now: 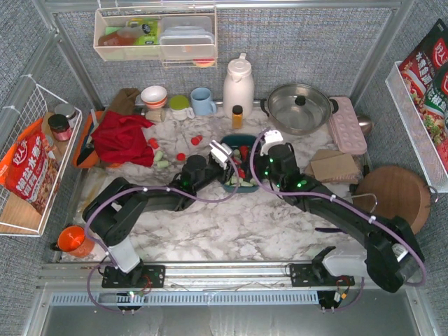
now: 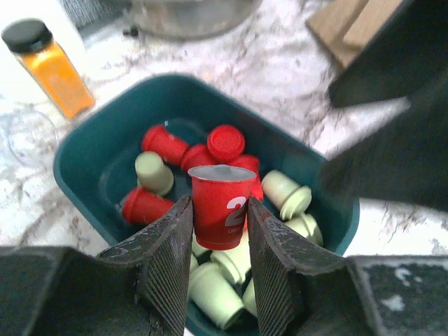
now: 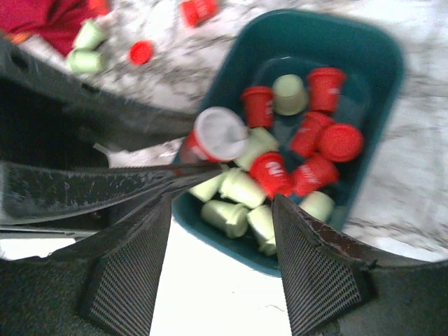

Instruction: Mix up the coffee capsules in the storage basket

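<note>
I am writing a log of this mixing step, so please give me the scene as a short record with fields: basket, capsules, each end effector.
basket: teal storage basket on the marble table, between the two arms
contents: red and pale green coffee capsules, jumbled together
left end effector: closed on one red capsule, wide end up, above the basket
right end effector: open, empty, over the basket's right side
outside basket: a few loose capsules on the table by a red cloth
</note>
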`<state>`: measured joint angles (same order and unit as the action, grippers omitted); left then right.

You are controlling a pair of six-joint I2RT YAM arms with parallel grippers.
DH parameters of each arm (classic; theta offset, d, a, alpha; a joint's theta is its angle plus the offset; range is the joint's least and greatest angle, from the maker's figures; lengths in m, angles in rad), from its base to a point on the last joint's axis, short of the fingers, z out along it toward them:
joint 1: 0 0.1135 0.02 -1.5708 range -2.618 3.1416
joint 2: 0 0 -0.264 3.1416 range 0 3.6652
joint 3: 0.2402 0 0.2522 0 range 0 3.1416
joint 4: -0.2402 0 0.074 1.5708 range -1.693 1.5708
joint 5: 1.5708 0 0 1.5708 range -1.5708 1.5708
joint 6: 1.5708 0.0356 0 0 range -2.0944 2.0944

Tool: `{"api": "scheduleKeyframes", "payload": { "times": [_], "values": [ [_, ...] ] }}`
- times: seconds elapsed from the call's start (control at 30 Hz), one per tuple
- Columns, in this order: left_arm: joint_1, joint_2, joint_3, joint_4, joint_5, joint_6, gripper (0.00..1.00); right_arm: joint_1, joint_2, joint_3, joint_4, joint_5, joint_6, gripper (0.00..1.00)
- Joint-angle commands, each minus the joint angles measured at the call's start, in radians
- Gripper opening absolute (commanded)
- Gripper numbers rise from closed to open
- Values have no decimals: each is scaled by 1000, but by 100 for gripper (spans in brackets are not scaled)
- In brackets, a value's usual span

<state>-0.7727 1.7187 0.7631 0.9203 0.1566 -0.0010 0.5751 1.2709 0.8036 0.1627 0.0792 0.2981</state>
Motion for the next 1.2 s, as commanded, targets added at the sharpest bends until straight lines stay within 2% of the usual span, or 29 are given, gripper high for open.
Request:
{"api": "scheduleKeyframes", "payload": {
  "times": [0.0, 0.23, 0.4, 0.57, 0.63, 0.7, 0.77, 0.87, 0.97, 1.07, 1.17],
  "values": [
    [-1, 15, -5, -58, -7, 11, 43, -17, -56, -29, -50, 279, 25, 65],
    [-6, 51, 38, -125, 248, 81, 44, -38, -118, -70, -37, 337, 32, 66],
    [-27, 92, 133, -298, 323, 129, 46, -43, -104, -70, -36, 332, 44, 66],
    [-36, 125, 193, -397, 275, 144, 63, -50, -103, -73, -37, 325, 47, 66],
    [-37, 114, 185, -379, 241, 140, 75, -54, -101, -75, -34, 321, 48, 66],
    [-38, 86, 158, -321, 211, 124, 81, -56, -99, -75, -35, 319, 49, 66],
    [-37, 39, 100, -225, 150, 93, 85, -58, -97, -75, -34, 315, 49, 67],
    [-37, -50, 12, -92, -34, 55, 91, -61, -87, -75, -30, 305, 48, 67],
    [-31, -116, -47, -42, -338, -3, 99, -64, -71, -68, -28, 277, 46, 67],
    [-14, -142, -50, -117, -525, -20, 100, -64, -54, -61, -29, 255, 43, 67],
    [40, -136, 3, -307, -647, -138, 100, -64, -38, -51, -33, 238, 38, 67]
  ]
}}
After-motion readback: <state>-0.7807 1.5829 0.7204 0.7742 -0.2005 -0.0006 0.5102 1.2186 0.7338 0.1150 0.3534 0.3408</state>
